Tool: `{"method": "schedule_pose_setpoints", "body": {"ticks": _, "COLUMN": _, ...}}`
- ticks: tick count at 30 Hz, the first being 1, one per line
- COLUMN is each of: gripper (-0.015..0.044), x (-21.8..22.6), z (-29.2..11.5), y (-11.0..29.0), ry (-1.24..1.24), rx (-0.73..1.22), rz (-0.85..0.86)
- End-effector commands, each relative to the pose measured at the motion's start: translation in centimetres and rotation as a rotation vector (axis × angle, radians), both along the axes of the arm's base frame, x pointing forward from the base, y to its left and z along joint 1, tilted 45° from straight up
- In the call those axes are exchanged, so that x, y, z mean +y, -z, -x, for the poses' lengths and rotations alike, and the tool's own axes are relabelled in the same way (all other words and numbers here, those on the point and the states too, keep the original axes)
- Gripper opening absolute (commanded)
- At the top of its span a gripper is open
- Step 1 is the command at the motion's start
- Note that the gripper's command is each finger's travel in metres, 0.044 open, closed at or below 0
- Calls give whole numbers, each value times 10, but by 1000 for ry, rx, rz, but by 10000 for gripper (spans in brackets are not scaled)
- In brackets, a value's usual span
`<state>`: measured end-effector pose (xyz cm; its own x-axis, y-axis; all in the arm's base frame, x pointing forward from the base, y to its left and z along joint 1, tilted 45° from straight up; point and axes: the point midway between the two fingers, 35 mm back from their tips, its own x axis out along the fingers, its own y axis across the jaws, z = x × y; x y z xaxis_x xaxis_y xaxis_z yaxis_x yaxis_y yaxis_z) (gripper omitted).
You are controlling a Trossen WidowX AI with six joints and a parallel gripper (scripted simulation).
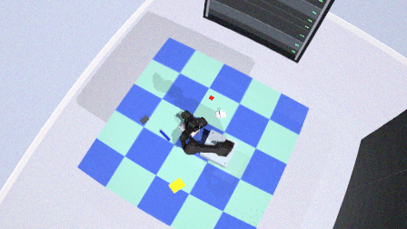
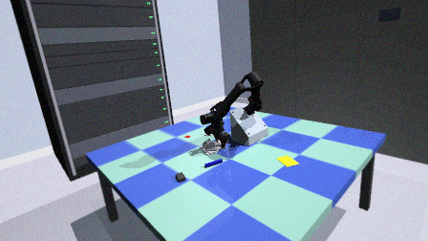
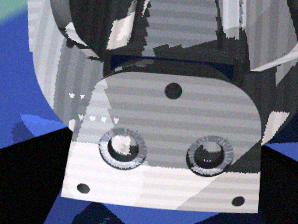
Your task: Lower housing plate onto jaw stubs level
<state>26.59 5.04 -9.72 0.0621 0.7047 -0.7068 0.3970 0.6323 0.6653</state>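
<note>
The housing plate (image 3: pixel 170 120) is pale grey, with two large ringed holes and three small dark holes. It fills the middle of the wrist view. My gripper (image 3: pixel 164 145) (image 2: pixel 222 142) is shut on it, with a black finger at each side. Parts of the pale jaws (image 3: pixel 47 82) show behind and beyond the plate in the wrist view. The pale assembly (image 2: pixel 210 147) is low at the table under my hand in the exterior view. The plate hides the jaw stubs, and light and dark patches show through its large holes. I cannot tell whether the plate touches the stubs.
The arm's grey sloped base (image 1: pixel 223 157) (image 2: pixel 252 130) stands beside the hand. A blue stick (image 1: pixel 164 134) (image 2: pixel 213 164), a dark block (image 1: pixel 144 119) (image 2: pixel 180 177), a yellow square (image 1: pixel 177 185) (image 2: pixel 288 161), a red piece (image 1: pixel 212 97) (image 2: pixel 187 137) and a small white piece (image 1: pixel 221 114) lie around.
</note>
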Motion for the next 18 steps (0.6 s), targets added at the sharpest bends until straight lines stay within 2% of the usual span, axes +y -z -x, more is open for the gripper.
{"method": "schedule_pose_setpoints", "body": {"ticks": 1, "gripper": 351, "x": 1, "z": 0, "y": 0, "ry": 4, "rx": 3, "rz": -3}}
{"method": "schedule_pose_setpoints", "body": {"ticks": 18, "gripper": 351, "x": 2, "z": 0, "y": 2, "ry": 4, "rx": 3, "rz": -3}}
